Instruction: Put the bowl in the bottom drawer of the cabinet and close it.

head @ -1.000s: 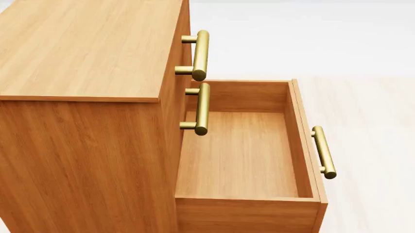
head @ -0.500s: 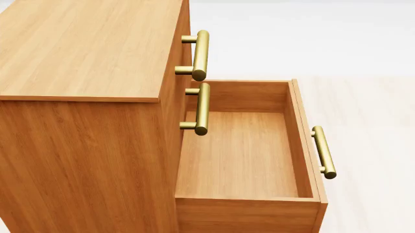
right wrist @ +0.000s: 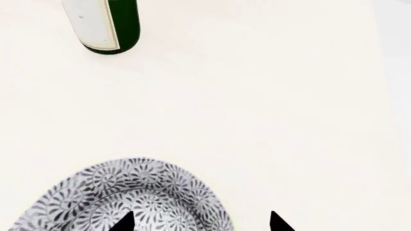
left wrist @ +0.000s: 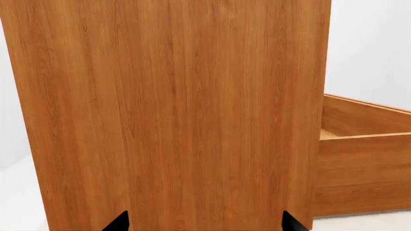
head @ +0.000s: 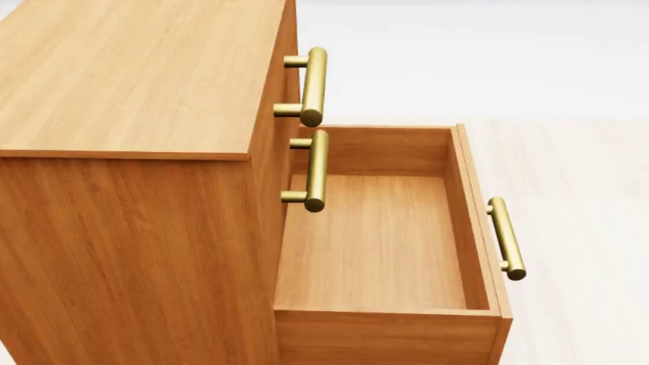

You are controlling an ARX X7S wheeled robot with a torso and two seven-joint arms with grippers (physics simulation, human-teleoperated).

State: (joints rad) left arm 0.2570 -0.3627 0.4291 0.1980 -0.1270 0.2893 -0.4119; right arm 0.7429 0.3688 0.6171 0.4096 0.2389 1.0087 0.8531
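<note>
Beside the cabinet [head: 132, 190], bottom drawer [head: 375, 251] stays pulled out, empty, unchanged. R gripper [right wrist: 202, 222], tips spread, hovers w/ bowl [right wrist: 132, 197] at 7 o'clock; L gripper [left wrist: 202, 222] likewise spread.

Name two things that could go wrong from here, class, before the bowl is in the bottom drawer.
1. The right gripper hovers over the bowl near its rim, jaws apart; an off-centre grasp might tip the bowl.
2. The bottom drawer sits under two protruding handles; the carried bowl could knock them.
3. The green bottle stands nearby and could be bumped.
</note>
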